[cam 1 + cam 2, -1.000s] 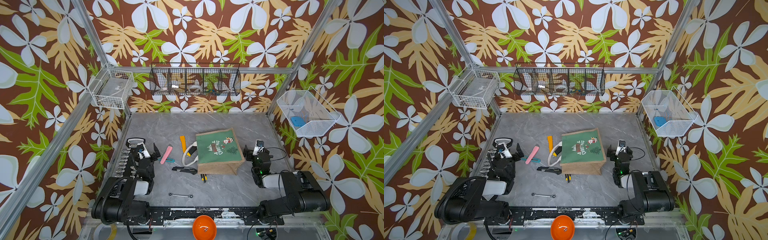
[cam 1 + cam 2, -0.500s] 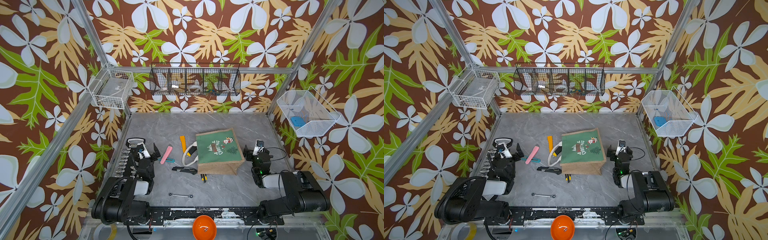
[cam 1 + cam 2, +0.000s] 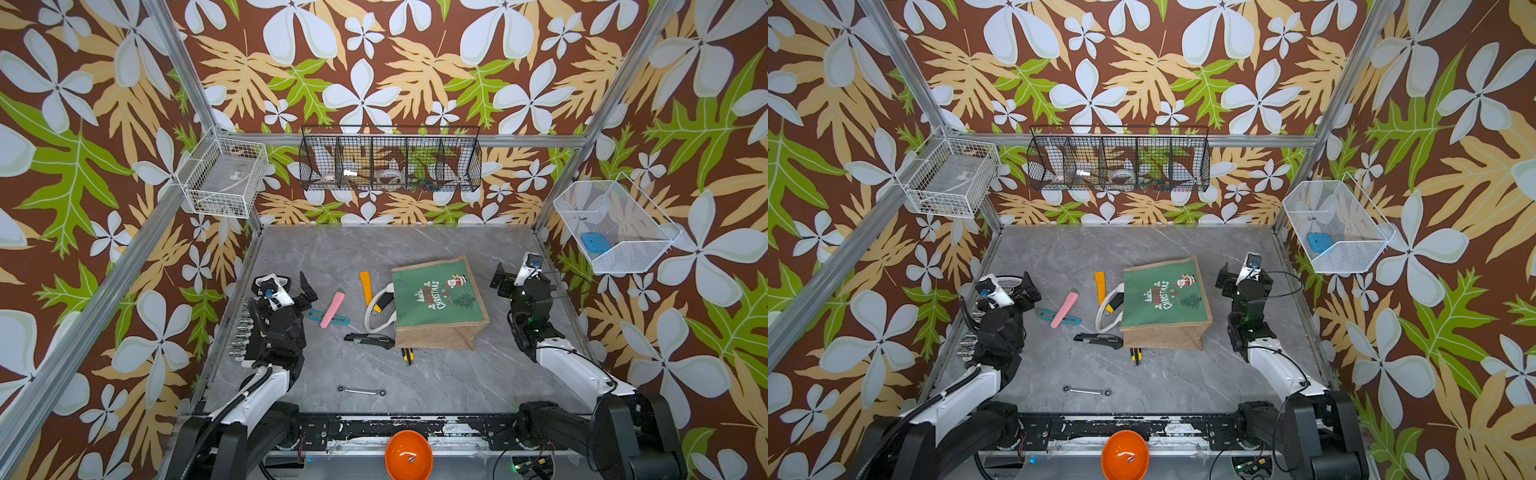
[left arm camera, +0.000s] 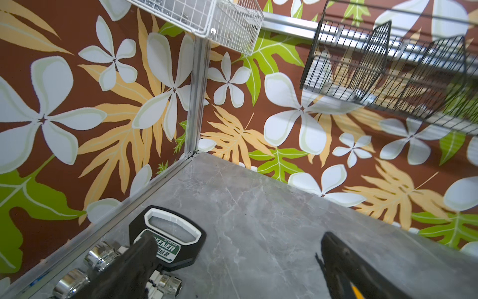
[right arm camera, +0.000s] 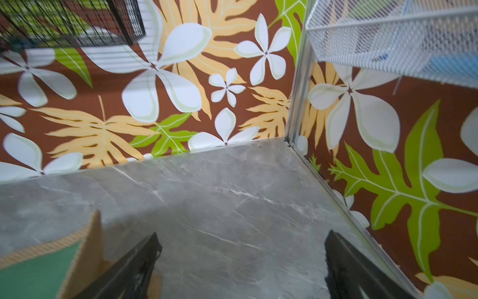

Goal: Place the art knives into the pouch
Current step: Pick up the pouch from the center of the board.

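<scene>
The pouch (image 3: 436, 303), a tan jute bag with a green Christmas panel and white rope handles, lies flat mid-table in both top views; its corner (image 5: 38, 269) shows in the right wrist view. Left of it lie several cutters: a pink one (image 3: 332, 308), an orange one (image 3: 365, 286), a black one (image 3: 369, 339), and a yellow-black one (image 3: 406, 355) at the bag's near edge. Which of them is the art knife I cannot tell. My left gripper (image 3: 286, 289) (image 4: 238, 248) stands open and empty left of the pink cutter. My right gripper (image 3: 517, 276) (image 5: 244, 239) stands open and empty right of the pouch.
A socket rail (image 4: 168, 233) lies under my left gripper by the left wall. A small wrench (image 3: 361, 390) lies near the front, an orange bowl (image 3: 408, 455) beyond the front edge. Wire baskets hang on the left (image 3: 224, 183), back (image 3: 390, 160) and right (image 3: 615, 226) walls.
</scene>
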Available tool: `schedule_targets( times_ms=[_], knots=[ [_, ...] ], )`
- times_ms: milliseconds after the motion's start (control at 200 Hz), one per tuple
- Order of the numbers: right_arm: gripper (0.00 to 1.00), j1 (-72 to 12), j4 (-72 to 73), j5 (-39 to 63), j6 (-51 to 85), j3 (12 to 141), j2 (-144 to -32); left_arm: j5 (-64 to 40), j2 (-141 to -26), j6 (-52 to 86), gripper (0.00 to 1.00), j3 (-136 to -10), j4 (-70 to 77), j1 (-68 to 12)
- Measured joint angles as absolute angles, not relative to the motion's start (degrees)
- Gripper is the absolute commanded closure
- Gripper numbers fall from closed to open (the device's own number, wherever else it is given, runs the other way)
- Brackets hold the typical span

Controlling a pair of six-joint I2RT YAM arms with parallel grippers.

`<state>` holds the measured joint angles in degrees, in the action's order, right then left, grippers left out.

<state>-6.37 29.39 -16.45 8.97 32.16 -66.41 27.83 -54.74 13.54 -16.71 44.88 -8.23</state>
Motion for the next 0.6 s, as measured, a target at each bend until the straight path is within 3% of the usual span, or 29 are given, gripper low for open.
schedule_targets(
  times_ms=[250,380,601],
  knots=[
    [0.04,-23.51,5.67,-15.33,8.93,51.09,-71.88,23.00,-45.78,27.88,0.00,-23.14,19.14,-9.87],
    [0.11,-33.17,-5.32,-14.37,8.27,61.91,-79.29,19.70,-43.03,32.99,0.00,-24.53,7.53,-9.87],
    [0.13,-42.15,-21.21,-16.47,1.26,80.51,-94.37,14.74,-37.19,36.77,0.00,-24.67,-3.84,-9.91]
  ],
)
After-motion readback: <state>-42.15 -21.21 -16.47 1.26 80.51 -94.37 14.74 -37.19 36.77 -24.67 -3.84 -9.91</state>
